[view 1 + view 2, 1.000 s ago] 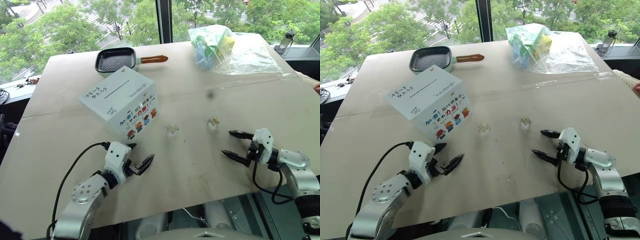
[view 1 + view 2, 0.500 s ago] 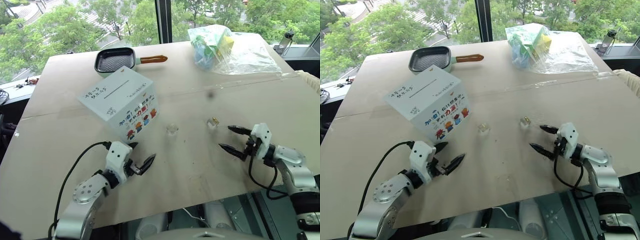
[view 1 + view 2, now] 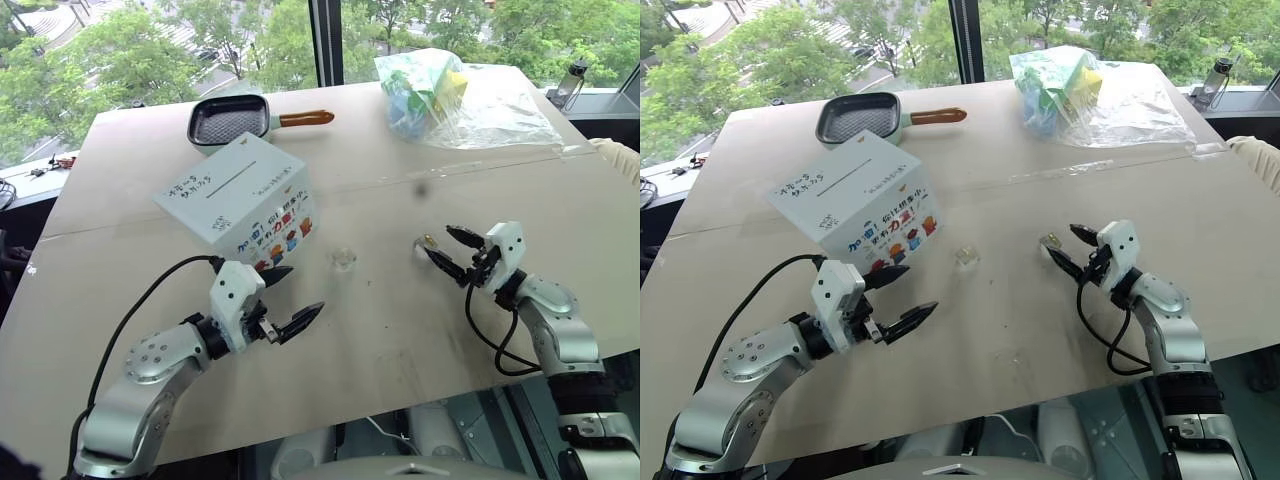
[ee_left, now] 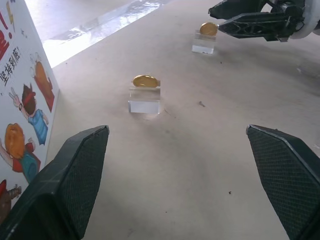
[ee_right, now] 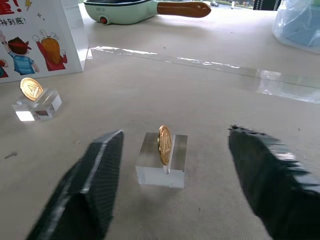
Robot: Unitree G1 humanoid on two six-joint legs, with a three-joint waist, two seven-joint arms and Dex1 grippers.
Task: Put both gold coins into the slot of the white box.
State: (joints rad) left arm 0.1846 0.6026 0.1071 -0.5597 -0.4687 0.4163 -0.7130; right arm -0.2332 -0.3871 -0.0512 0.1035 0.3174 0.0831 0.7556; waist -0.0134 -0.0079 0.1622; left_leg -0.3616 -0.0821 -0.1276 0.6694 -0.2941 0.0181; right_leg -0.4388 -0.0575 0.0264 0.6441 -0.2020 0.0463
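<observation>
White box (image 3: 238, 203) sits left of centre on the worktop (image 3: 380, 330), tilted; slot (image 3: 232, 179) on its upper face, cartoon side toward the robot. A grill pan (image 3: 232, 121) lies beyond it, well apart.

Left gripper (image 3: 285, 300) hovers just in front of the box's cartoon side, jaws wide open and empty. Risk: a sweep toward the nearer coin could clip the box corner and shift the slot.

Left gold coin (image 4: 145, 80) stands on edge in a small clear block (image 4: 144, 100), between the two grippers, near the box's lower corner. Nothing touches it.

Right gold coin (image 5: 164, 144) also stands on edge in a clear block (image 5: 161, 160). Right gripper (image 3: 1072, 248) straddles it, jaws parted on either side, not yet touching the coin.

Likely trouble, as I judge it:
- coin is thin and upright; jaws closing off-centre could tip it flat into the groove or flick it out
- jaws set too low would pinch the block, lifting or dragging it
- the block is light and loose, so a nudge may slide it away

A plastic bag (image 3: 455, 98) lies at the far right, out of the way.
</observation>
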